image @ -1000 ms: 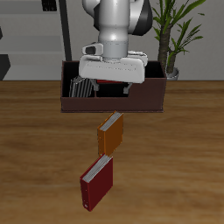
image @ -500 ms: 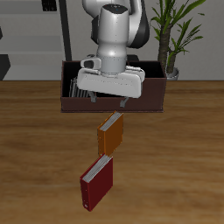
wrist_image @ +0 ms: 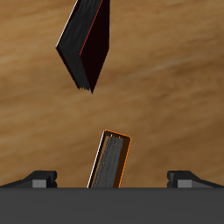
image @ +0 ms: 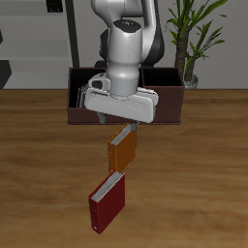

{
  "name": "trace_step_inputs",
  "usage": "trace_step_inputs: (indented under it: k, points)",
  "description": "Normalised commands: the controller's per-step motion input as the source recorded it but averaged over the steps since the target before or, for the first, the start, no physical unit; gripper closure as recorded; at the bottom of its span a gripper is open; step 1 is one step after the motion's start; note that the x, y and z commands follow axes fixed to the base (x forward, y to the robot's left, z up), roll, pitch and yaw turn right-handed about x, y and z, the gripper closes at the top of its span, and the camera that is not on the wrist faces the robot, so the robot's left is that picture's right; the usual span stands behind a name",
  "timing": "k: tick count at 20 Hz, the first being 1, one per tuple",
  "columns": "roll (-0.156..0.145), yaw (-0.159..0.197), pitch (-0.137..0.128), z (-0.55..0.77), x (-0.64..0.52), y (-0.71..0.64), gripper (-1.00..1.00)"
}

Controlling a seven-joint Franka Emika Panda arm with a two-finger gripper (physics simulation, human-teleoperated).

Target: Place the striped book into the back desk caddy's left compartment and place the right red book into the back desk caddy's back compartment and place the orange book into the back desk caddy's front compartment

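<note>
A warm brown wood-grain surface [image: 203, 165] filled the lower part of the exterior frame. Behind it, at upper right, stood a green leafy potted plant [image: 194, 34] against a pale grey wall [image: 39, 29]. A dark shelf unit [image: 5, 73] showed at the left edge.

Table [image: 39, 165]: wood grain, warm brown, smooth with faint sheen. Orange book [image: 122, 148]: matt hard cover, pale paper edge. Red book [image: 107, 201]: matt dark cover, white paper page edges. Back desk caddy [image: 167, 108]: matt maroon-brown walls, black lining. Arm shell [image: 126, 48]: smooth light-grey plastic, slight gloss
</note>
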Motion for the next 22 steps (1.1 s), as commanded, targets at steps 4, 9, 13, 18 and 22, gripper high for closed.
trace_step_inputs:
  k: [4,9,13,18,22]
  points:
    - [0.018,-0.019,0.011,-0.12,-0.05,0.06,-1.00]
    - [-0.007,-0.022,0.031,-0.21,0.07,-0.09,-1.00]
    - [0.019,-0.045,0.054,-0.19,0.10,-0.10,-1.00]
    - [0.027,-0.051,0.066,-0.03,0.04,-0.05,-1.00]
    - [0.049,-0.005,0.060,0.14,-0.01,0.06,-1.00]
